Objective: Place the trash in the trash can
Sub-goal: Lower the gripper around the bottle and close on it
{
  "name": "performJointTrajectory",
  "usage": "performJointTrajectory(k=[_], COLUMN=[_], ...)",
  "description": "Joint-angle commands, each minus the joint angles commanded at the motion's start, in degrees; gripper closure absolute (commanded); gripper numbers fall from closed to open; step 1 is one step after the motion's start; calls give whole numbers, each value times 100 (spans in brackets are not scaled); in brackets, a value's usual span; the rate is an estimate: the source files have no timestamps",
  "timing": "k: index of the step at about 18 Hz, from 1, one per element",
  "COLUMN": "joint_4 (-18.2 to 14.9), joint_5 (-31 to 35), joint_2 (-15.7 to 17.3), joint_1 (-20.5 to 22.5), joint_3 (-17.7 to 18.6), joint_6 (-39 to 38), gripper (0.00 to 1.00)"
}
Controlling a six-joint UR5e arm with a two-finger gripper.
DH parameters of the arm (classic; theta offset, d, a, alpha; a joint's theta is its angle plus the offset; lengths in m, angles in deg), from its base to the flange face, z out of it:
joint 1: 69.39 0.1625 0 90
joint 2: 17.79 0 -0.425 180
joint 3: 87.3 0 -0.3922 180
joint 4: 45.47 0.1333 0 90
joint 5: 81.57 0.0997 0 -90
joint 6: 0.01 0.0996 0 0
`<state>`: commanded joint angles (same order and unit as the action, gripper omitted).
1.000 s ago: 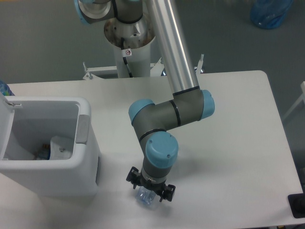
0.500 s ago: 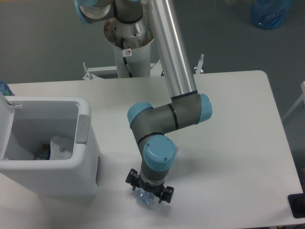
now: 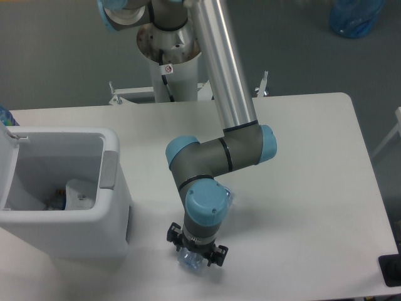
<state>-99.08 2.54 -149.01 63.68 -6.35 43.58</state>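
Looking down, we see a white table (image 3: pixel 301 188) with rounded corners over a grey floor, the arm's pedestal (image 3: pixel 170 63) behind it and a blue bag (image 3: pixel 356 16) on the floor at the top right. On the table's left stands the trash can (image 3: pixel 62 232), white and boxy with a grey side panel, its lid (image 3: pixel 7 164) swung open; the crumpled white wrapper (image 3: pixel 80 192) lies inside among a few small scraps. Near the front edge, the gripper (image 3: pixel 195 254) points straight down over the clear bluish bottle (image 3: pixel 192 259), which shows beneath it. We cannot tell whether the fingers clamp the bottle or only straddle it.
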Motion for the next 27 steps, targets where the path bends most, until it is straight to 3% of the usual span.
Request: performJointTrajectory(k=[2,9,21,24,27], joint_4=[0,0,0,0,-9], joint_5=[18,18,18,18,18], joint_2=[0,9,61,88,114], joint_1=[0,0,0,17,18], joint_3=[9,9,-26,-62,-62], joint_6=[0,0,70,88,88], gripper=[19,29,33,42,43])
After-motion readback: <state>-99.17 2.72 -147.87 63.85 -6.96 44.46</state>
